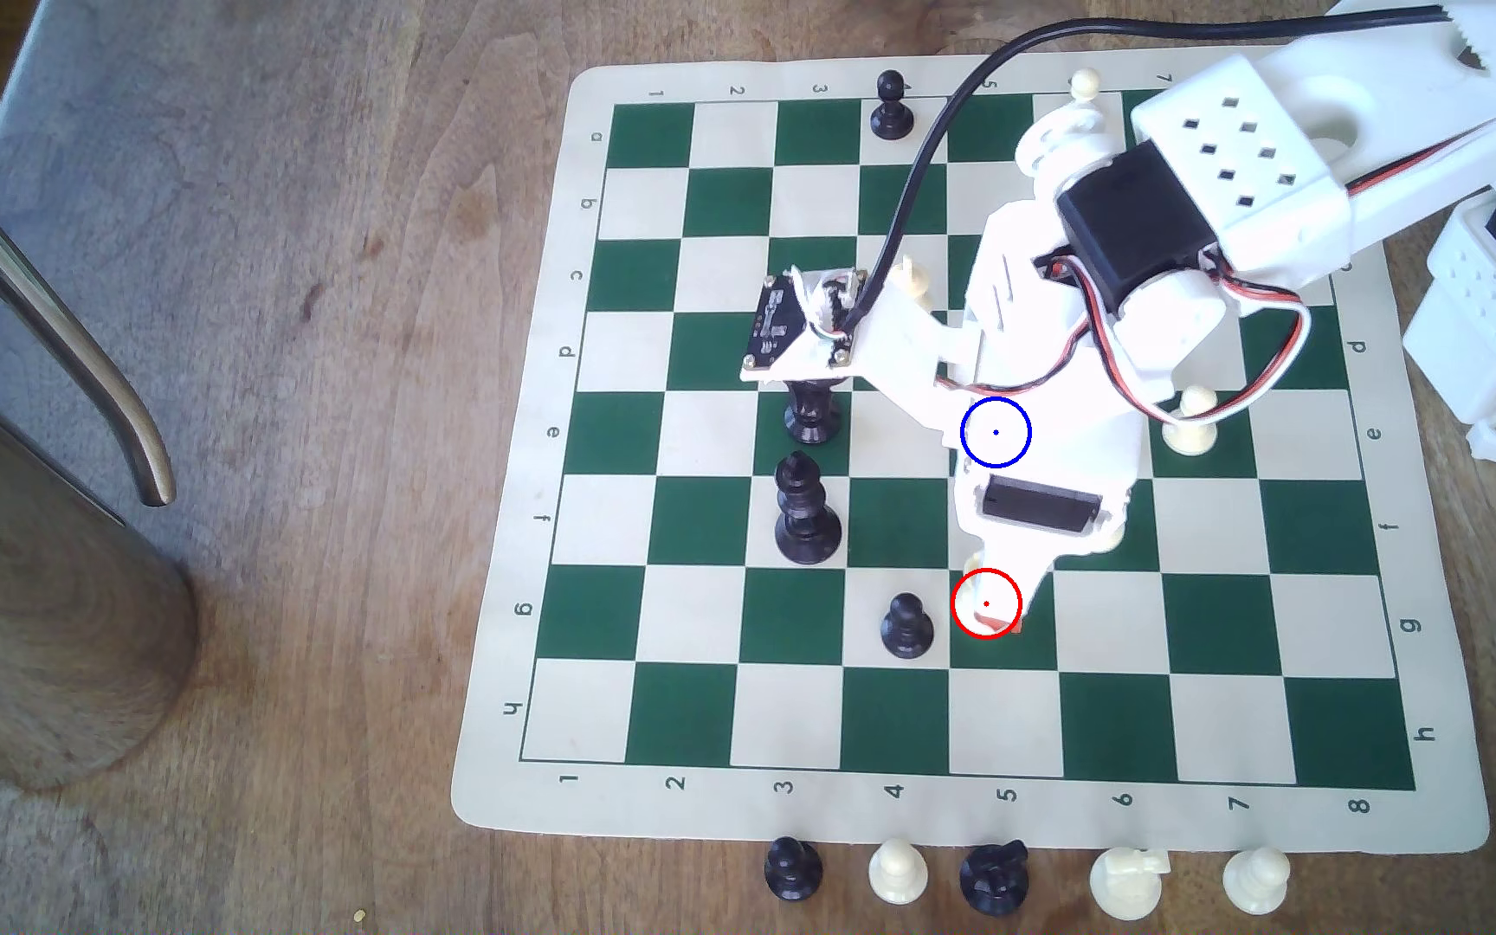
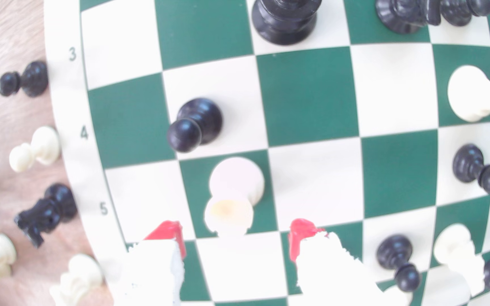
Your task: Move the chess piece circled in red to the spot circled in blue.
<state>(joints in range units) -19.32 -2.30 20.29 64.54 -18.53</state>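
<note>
Black pawn (image 2: 195, 125) beside cream rook (image 2: 232, 200), tool (image 2: 236, 235) spread

The chess piece (image 2: 232, 200), a short cream-white rook with a wide round base and notched top, stands upright on a dark green square in file 5. The spot (image 1: 995, 432), ringed in blue with a centre dot, lies two rows away in the same file.

A green-and-cream chessboard (image 1: 1248, 710) is lying on the wooden table (image 1: 322, 449) below me. A black pawn (image 1: 906, 625) is standing on a cream square — two taller black pieces (image 1: 806, 512) beyond it. Five captured pieces (image 1: 897, 870) are lining the near edge, and a metal pitcher (image 1: 34, 575) is standing at the exterior view's left.
</note>
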